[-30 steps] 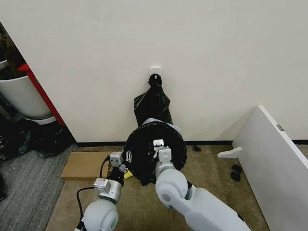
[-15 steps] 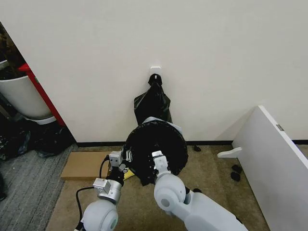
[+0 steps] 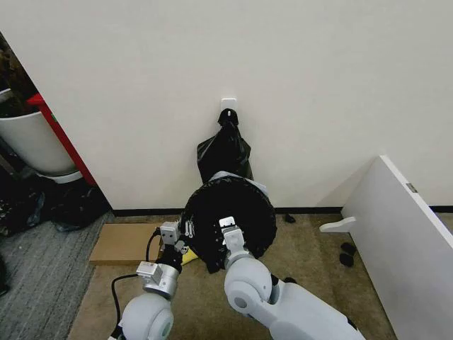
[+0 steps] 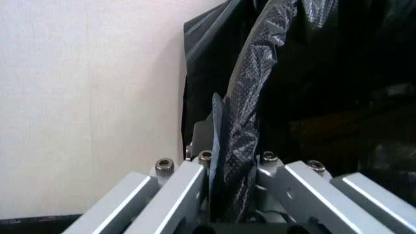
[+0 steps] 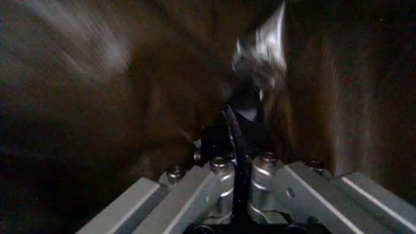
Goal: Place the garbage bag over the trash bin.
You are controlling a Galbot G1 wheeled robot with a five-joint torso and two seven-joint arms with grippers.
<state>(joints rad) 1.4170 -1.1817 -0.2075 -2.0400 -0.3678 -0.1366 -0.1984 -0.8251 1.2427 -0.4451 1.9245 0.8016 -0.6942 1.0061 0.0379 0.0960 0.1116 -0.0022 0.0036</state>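
1. At 9 o'clock in my head view I see a white tub (image 3: 28,142) with a red frame; dark clutter sits below it
2. Flat cardboard sheet (image 3: 124,243) lies on the floor at 7 o'clock, just beside the left arm
3. My left gripper (image 3: 185,232) sits at the 9 o'clock edge of the bin's mouth; the left wrist view shows its fingers (image 4: 195,187) pinched tight on a fold of the garbage bag (image 4: 250,112), with bare wall beside it
4. Garbage bag (image 3: 230,212) covers the mouth of the trash bin (image 3: 248,185), black plastic across the whole round opening; only a pale sliver of bin shows at the 12 o'clock rim
5. My right gripper (image 3: 228,228) is over the middle of the opening, against the black plastic; the right wrist view shows its fingers (image 5: 221,178) closed on a thin dark edge of bag (image 5: 237,122), surroundings dark and blurred
6. Bundle of black bags (image 3: 225,150) hangs knotted from a white wall hook (image 3: 228,105) at 12 o'clock, right behind the bin
7. White board (image 3: 403,241) leans at 3 o'clock, well apart from the bin
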